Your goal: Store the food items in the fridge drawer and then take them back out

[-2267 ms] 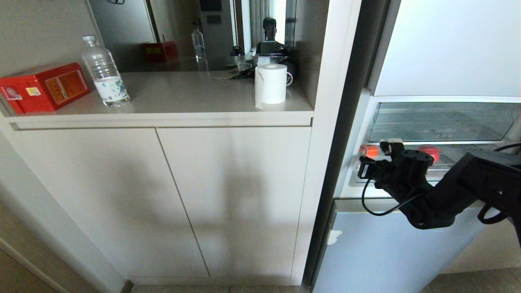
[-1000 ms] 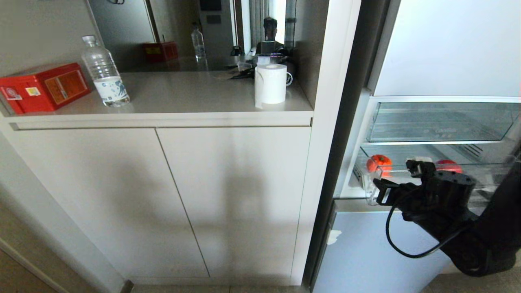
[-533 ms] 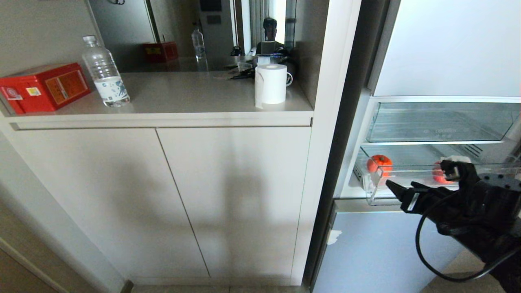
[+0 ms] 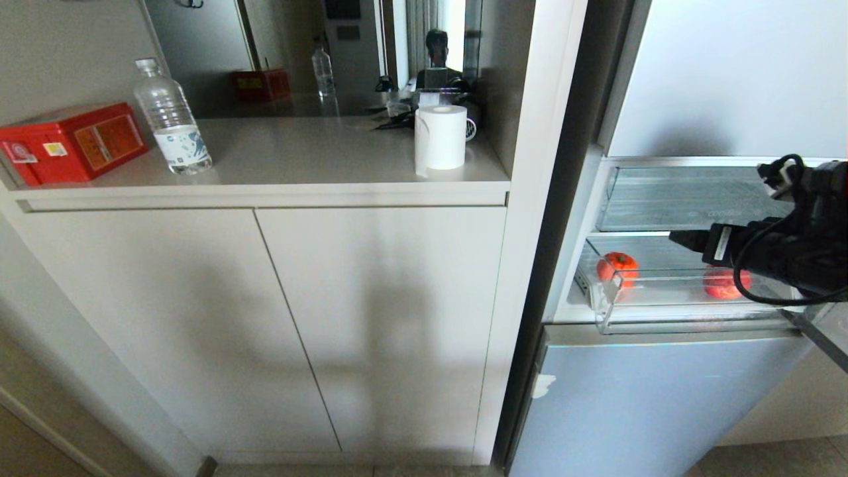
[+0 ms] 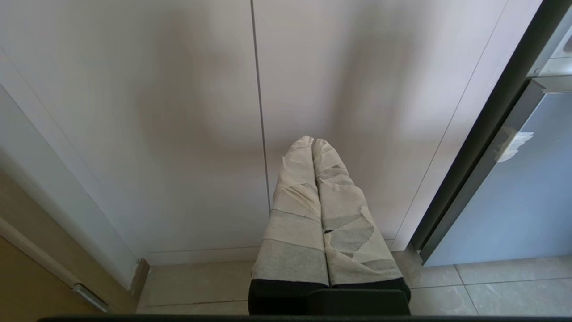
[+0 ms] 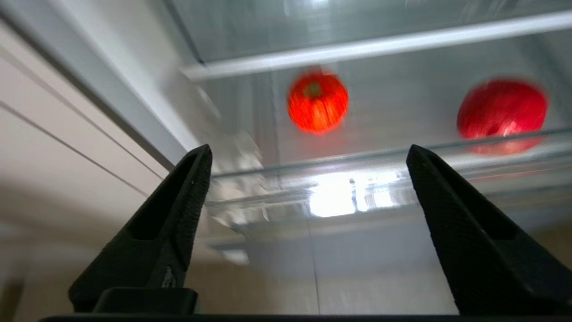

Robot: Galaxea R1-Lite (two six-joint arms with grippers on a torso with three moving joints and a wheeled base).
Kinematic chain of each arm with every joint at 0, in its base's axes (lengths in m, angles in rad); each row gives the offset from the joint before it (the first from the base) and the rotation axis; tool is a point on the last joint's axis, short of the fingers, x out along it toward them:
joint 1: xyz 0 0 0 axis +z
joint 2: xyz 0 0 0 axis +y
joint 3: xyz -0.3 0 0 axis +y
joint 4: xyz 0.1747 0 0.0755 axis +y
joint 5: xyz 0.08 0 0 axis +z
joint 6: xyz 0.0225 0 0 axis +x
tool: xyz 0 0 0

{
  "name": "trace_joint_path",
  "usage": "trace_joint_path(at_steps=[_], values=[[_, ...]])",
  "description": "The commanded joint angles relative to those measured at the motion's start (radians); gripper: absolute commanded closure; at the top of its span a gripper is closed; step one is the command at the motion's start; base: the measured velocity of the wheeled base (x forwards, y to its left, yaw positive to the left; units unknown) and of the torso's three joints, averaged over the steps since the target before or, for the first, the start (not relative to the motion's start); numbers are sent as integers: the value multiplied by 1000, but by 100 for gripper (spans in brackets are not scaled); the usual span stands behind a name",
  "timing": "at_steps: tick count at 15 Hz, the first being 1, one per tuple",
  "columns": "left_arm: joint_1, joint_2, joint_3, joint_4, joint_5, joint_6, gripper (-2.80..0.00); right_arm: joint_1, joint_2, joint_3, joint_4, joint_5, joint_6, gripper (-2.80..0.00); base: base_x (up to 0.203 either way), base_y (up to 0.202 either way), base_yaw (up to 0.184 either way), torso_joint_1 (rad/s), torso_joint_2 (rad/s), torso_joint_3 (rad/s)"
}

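Observation:
The fridge drawer [image 4: 662, 313], shallow and clear, stands pulled out of the fridge. Two food items lie in it: an orange-red one [image 4: 617, 267] near its left end and a red one [image 4: 725, 283] further right. The right wrist view shows both behind the drawer's front rim [image 6: 357, 157]: the orange-red piece [image 6: 317, 102] and the red piece [image 6: 501, 112]. My right gripper [image 6: 308, 150] hangs open and empty in front of the drawer, a little above its rim; one finger [image 4: 689, 240] pointing left shows in the head view. My left gripper [image 5: 313, 142] is shut, low before the cabinet doors.
Above the drawer sits a taller clear drawer [image 4: 695, 199]; below it is the closed lower fridge front [image 4: 636, 404]. On the counter to the left stand a red box [image 4: 69, 140], a water bottle [image 4: 171, 119] and a paper roll [image 4: 440, 136]. A mirror behind reflects a person.
The drawer slid out with my right gripper on its front. The gripper then let go, opened wide, moved right and rose to above the drawer's rim. The left arm stayed still.

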Motion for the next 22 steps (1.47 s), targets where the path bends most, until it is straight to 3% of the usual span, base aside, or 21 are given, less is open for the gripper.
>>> trace_joint_path(at_steps=[1,4,10,22], values=[[0,2,0,0,0,0,0,-22,167,-150,119,9,-23,-280,0,0,0,0,0,0],[0,2,0,1,0,0,0,-36,290,-254,141,15,-70,-280,0,0,0,0,0,0],[0,2,0,1,0,0,0,-45,408,-385,157,61,-80,-280,0,0,0,0,0,0],[0,2,0,0,0,0,0,-75,350,-706,973,39,-93,-280,0,0,0,0,0,0]])
